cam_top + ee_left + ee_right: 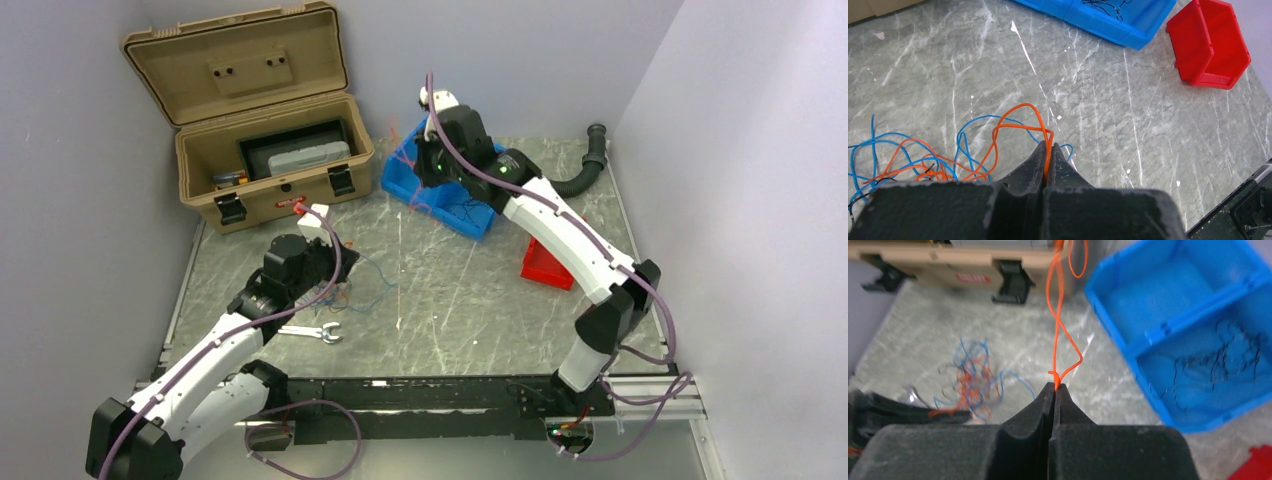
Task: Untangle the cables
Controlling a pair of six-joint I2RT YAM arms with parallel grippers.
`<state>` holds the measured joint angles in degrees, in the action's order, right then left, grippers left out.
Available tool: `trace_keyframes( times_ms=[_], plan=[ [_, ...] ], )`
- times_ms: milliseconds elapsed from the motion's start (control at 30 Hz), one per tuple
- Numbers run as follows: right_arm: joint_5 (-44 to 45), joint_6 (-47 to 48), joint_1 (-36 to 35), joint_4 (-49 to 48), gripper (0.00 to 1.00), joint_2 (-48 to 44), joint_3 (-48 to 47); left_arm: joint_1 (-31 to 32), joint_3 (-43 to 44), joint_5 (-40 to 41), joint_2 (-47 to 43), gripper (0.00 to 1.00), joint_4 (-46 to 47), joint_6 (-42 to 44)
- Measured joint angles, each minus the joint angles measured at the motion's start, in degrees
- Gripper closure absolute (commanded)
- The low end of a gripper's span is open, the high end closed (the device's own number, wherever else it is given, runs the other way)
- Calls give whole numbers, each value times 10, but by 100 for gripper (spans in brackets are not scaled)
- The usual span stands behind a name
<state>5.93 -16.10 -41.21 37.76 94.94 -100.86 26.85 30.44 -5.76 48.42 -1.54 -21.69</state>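
Note:
The cables point(358, 292) lie as a loose tangle of thin blue, orange and black wires on the table by my left gripper point(333, 283). In the left wrist view the tangle point(923, 162) lies to the left. My left gripper point(1048, 146) is shut on an orange wire point(1018, 112) that loops out of the tangle. My right gripper point(1054, 386) is raised beside the blue bin point(1168, 330). It is shut on another orange wire point(1058, 315), which runs away from the tips. The tangle point(970, 380) shows far below it. Thin black wires point(1220, 362) lie in the bin.
An open tan case point(260, 150) stands at the back left. The blue bin point(395, 180) is at the back centre, a red bin point(545, 265) right of it, and a black corrugated hose point(590, 165) behind. A wrench point(312, 332) lies near the left arm.

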Motion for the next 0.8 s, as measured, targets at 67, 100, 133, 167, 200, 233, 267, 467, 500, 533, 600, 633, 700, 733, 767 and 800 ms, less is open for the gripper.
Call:
trace_keyframes(
  times_ms=[67,100,133,167,200,233,267,467,500,533,600,633,700,733,767,800],
  plan=[
    [-2,9,6,5,100,28,-64,0,0,0,0,100,0,0],
    [-6,12,10,5,100,46,-98,0,0,0,0,100,0,0],
    [-11,14,17,4,100,66,-128,0,0,0,0,100,0,0],
    [-21,15,25,4,100,85,-154,1,0,0,0,100,-1,0],
    [-28,13,34,5,100,103,-176,1,0,0,0,100,-2,0],
    [-39,11,46,4,100,125,-199,1,0,0,0,100,-3,0],
    [-47,8,55,3,100,141,-214,1,0,0,0,100,-5,0],
    [-89,-35,123,-33,100,217,-201,1,0,6,-10,100,-15,0],
    [-90,-42,131,-43,100,223,-188,1,0,7,-11,100,-16,0],
    [-90,-51,142,-59,100,233,-172,1,0,8,-11,100,-17,0],
    [-91,-65,156,-77,100,260,-167,1,0,9,-11,100,-19,0],
    [-92,-70,162,-87,100,280,-173,2,0,10,-11,100,-22,0],
    [-93,-78,173,-95,100,338,-208,2,0,10,-10,100,-24,0],
    [-92,-82,177,-95,100,372,-235,2,0,10,-9,100,-24,0],
    [-92,-85,180,-94,100,407,-262,2,0,11,-9,100,-24,0],
    [-89,-87,182,-95,100,437,-282,2,0,11,-9,100,-24,0]
  ],
)
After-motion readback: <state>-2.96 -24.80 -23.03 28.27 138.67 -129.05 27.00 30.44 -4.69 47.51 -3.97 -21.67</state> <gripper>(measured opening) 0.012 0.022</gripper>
